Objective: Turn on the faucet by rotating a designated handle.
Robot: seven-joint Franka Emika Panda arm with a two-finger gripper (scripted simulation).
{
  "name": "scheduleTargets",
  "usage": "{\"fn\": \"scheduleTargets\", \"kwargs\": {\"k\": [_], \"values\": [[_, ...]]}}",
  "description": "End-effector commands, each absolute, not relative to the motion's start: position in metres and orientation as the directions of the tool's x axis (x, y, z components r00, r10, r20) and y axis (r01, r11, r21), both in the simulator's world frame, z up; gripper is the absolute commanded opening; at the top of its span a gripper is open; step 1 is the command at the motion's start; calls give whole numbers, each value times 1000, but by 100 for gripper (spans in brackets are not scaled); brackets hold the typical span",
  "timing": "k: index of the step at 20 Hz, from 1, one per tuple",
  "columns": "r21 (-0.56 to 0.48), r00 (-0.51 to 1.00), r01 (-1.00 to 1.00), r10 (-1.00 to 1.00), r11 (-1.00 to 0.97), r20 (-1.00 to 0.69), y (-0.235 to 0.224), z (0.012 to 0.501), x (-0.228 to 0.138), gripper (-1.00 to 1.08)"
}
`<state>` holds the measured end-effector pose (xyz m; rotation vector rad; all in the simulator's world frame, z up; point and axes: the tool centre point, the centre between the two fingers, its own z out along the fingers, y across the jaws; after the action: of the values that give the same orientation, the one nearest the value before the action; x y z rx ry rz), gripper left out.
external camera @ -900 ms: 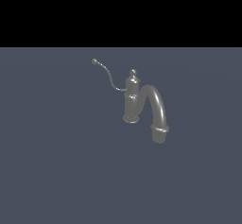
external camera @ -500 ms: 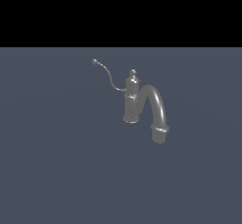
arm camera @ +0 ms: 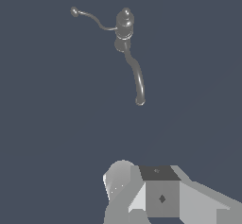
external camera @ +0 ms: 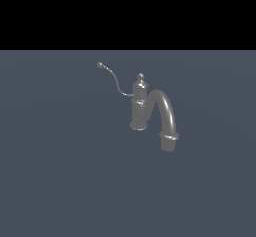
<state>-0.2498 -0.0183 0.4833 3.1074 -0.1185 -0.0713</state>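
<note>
Well apart from the gripper [arm camera: 142,190], the faucet [external camera: 142,106] stands upright, handle [external camera: 114,79] curving off its column to a small ball. Fingers only partly visible, nothing between them; spread or pressed together, cannot tell.

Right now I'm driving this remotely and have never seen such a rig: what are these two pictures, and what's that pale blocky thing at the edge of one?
Both are simulator renders. The exterior view looks from off the arm at a grey faucet on a plain dark surface. Its thin curved handle ends in a small ball; the thick arch is the spout. The wrist view comes from a camera on the arm, looking at the same faucet. The pale blocks are part of the arm's gripper. Its fingertips aren't shown, and it touches nothing.
</note>
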Motion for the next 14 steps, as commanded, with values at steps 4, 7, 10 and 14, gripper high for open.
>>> {"fn": "scheduleTargets", "kwargs": {"k": [4,7,10,14], "values": [[27,992,-117,-118,-993,-43,-17,481,-238,-100],[22,987,-154,-155,-988,-42,-15,478,-227,-100],[17,978,-202,-202,-979,-41,-12,475,-213,-100],[8,959,-281,-281,-960,-40,-8,467,-191,-100]]}}
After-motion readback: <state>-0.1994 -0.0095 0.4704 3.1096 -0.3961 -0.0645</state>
